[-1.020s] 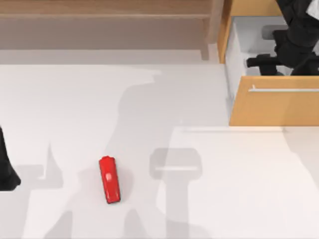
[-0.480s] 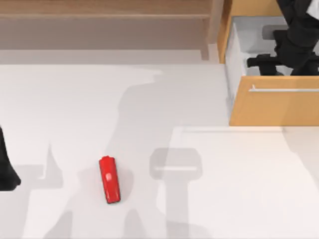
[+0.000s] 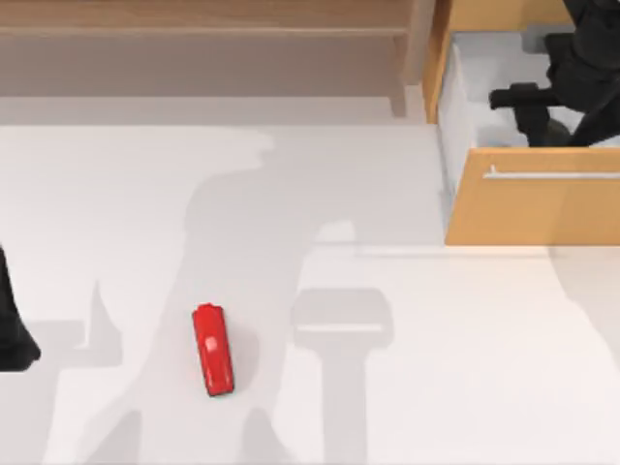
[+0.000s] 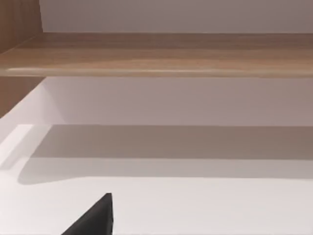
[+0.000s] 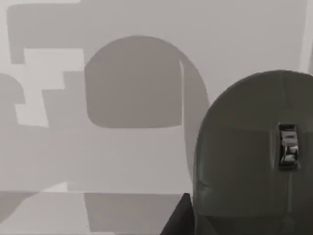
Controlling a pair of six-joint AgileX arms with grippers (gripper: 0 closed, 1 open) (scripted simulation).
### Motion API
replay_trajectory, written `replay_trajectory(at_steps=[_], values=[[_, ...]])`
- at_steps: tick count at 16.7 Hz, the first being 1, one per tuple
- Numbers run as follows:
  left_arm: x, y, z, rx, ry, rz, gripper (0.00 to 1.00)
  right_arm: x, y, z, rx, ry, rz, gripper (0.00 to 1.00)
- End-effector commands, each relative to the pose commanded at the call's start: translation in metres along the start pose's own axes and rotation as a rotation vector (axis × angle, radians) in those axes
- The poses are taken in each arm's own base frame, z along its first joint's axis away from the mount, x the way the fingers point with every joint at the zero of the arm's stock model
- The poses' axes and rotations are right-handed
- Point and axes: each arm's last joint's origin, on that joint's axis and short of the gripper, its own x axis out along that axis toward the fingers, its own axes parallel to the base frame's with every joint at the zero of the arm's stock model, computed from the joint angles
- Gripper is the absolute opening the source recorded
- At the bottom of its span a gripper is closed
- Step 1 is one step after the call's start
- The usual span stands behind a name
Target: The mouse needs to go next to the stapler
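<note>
The right arm reaches over the open wooden drawer [image 3: 533, 208] at the far right of the desk [image 3: 436, 387], its black links coming in from the top right corner of the top view and bending down into the drawer's pale interior. The right gripper [image 3: 528, 102] sits low inside the drawer, pointing down, with one dark bar jutting sideways and another hanging down toward the drawer front. In the right wrist view the mouse [image 5: 254, 156] looms close, a rounded dark grey shell with its scroll wheel facing the camera, lying over the light drawer floor; a black finger edge [image 5: 178, 218] shows just beside its lower side. Whether the right fingers are apart or clamped on the mouse I cannot tell. The stapler [image 3: 213, 349] lies on the desk toward the near left, red with a black base edge, its length running roughly front to back and tilted slightly, well apart from the drawer. The left arm is parked at the far left edge of the desk, and the left gripper [image 4: 93, 218] appears as a dark wedge in the left wrist view, facing a wooden shelf [image 4: 156, 56] over white desk surface; the state of its fingers cannot be told.
</note>
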Motion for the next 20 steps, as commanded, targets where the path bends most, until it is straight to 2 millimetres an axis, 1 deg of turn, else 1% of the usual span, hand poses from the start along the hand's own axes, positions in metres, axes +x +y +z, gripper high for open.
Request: replay_trajectory(at_steps=[3,6,9,11,13,15,18,20], values=[[0.0,0.0,0.0,0.0,0.0,0.0,1.0,-0.034,0.003,-0.007,0.038,-0.051,-0.012,0.0],[0.0,0.0,0.0,0.0,0.0,0.0,1.0,-0.073,0.017,-0.016,0.077,-0.138,-0.003,0.0],[0.0,0.0,0.0,0.0,0.0,0.0,1.0,-0.104,0.046,-0.029,0.098,-0.221,0.033,0.0],[0.0,0.0,0.0,0.0,0.0,0.0,1.0,-0.119,0.07,-0.041,0.103,-0.258,0.067,0.0],[0.0,0.0,0.0,0.0,0.0,0.0,1.0,-0.127,0.097,-0.055,0.103,-0.276,0.103,0.0],[0.0,0.0,0.0,0.0,0.0,0.0,1.0,-0.13,0.125,-0.07,0.099,-0.275,0.137,0.0],[0.0,0.0,0.0,0.0,0.0,0.0,1.0,-0.121,0.165,-0.096,0.09,-0.24,0.168,0.0],[0.0,0.0,0.0,0.0,0.0,0.0,1.0,-0.107,0.19,-0.114,0.084,-0.198,0.169,0.0]])
